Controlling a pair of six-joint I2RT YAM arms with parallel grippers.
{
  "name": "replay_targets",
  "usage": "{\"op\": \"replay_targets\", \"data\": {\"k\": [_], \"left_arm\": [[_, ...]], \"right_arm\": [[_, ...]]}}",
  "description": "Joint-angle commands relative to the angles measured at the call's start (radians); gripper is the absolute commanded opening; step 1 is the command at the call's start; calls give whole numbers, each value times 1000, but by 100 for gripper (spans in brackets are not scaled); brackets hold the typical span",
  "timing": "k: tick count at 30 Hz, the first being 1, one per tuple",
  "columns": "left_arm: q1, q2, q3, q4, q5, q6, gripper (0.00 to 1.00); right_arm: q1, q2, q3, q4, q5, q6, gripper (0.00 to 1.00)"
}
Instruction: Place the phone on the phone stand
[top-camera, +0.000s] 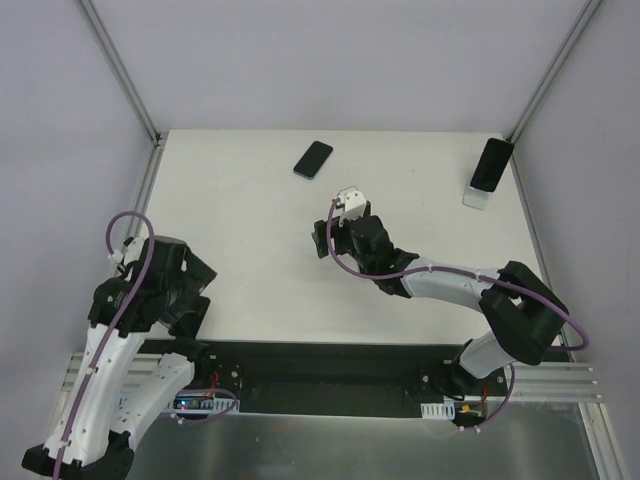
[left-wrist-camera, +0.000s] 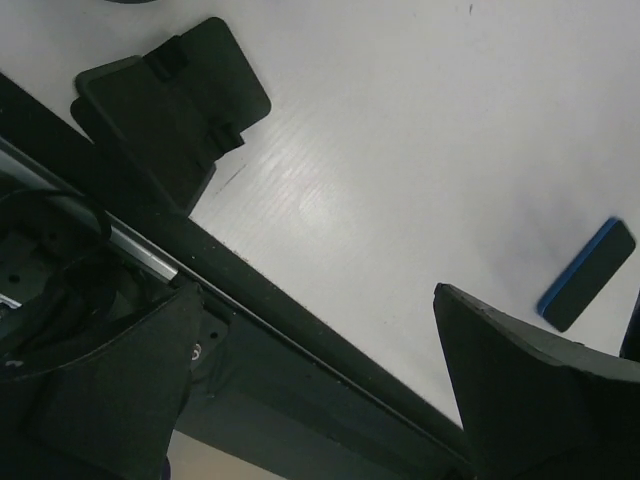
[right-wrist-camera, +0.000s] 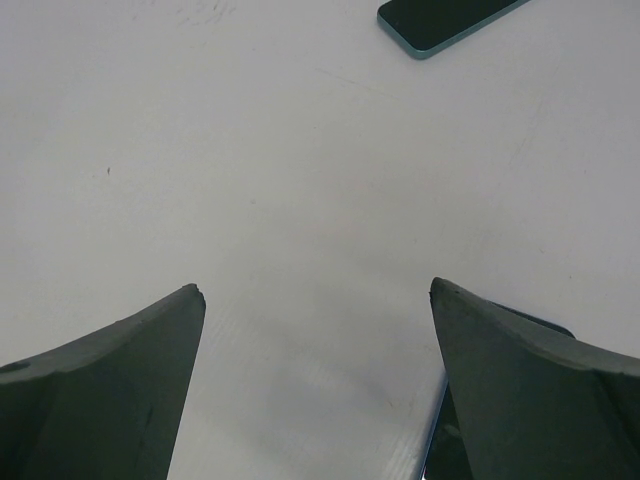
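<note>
Dark glass marks the phone (top-camera: 313, 159) in the top view, flat on the white bench (top-camera: 230, 200), just beyond the right fingers (top-camera: 350, 228) but apart from them. Far to their right, a pale phone stand (top-camera: 478, 196) seems to carry another dark slab (top-camera: 491, 163).

From the left wrist, the left fingers (left-wrist-camera: 520, 380) spread wide and empty, with the phone well beyond the right-hand tip.

From the right wrist, both fingers gape, empty, with the phone's teal edge ahead and slightly right.

The step looks like the reach. Next, move the left gripper back by the black stand at the front left, keeping the right one still.
</note>
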Motion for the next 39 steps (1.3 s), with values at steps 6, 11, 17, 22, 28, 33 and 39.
{"op": "replay_targets", "data": {"k": [6,11,17,22,28,33,39], "left_arm": [[16,-24,1,-308,-185,-423,99],[49,113,-3,-307,-176,-457,99],[204,136,-87,-288,-191,-444,91],[305,147,-156,-250,-190,-396,86],[342,135,-210,-135,-150,-364,59],[347,132,-240,-109,-153,-361,44],[347,103,-231,-92,-159,-325,15]], "right_arm": [[-5,-60,-22,82,5,-19,96],[-5,-63,-32,82,17,-26,96],[-5,-54,-32,82,19,-29,96],[-5,-52,-32,82,19,-29,96],[-8,-45,-29,82,14,-27,96],[-8,-39,-26,82,12,-26,96],[-12,-39,-29,82,17,-24,96]]}}
